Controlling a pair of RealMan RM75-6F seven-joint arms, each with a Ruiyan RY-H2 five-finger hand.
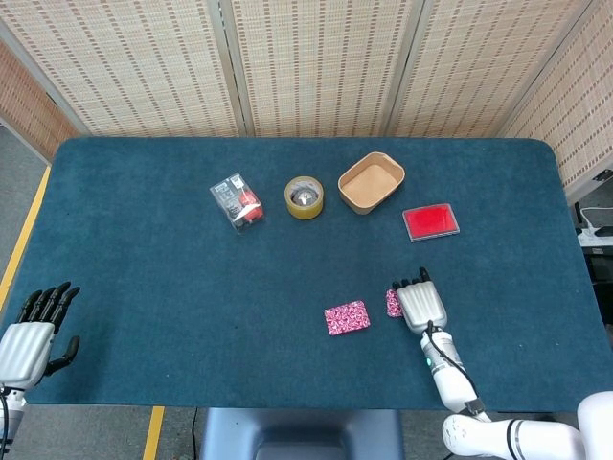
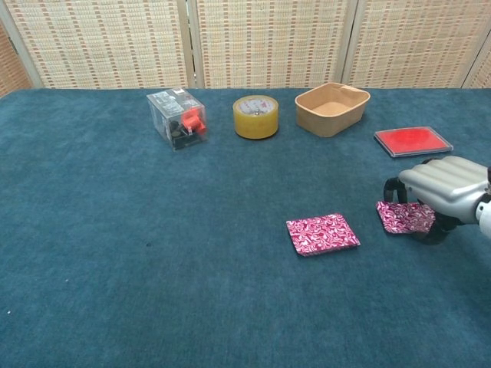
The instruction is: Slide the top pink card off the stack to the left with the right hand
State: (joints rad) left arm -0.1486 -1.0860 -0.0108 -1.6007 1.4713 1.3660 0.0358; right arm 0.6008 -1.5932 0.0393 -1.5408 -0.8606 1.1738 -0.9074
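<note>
A pink patterned card [image 1: 347,317] [image 2: 322,233] lies flat on the blue cloth by itself. To its right sits the pink stack [image 1: 393,302] [image 2: 404,217], with a gap between the two. My right hand [image 1: 421,305] [image 2: 445,188] lies palm down over the stack's right part, its fingers bent down at the stack's far edge; only the stack's left part shows. It grips nothing that I can see. My left hand [image 1: 34,335] hangs off the table's near left corner, fingers spread and empty.
Along the back stand a clear box with a red part [image 1: 237,201] [image 2: 177,117], a yellow tape roll [image 1: 305,196] [image 2: 255,116] and a tan tray [image 1: 385,195] [image 2: 332,123]. A flat red case [image 1: 430,221] [image 2: 413,141] lies just beyond my right hand.
</note>
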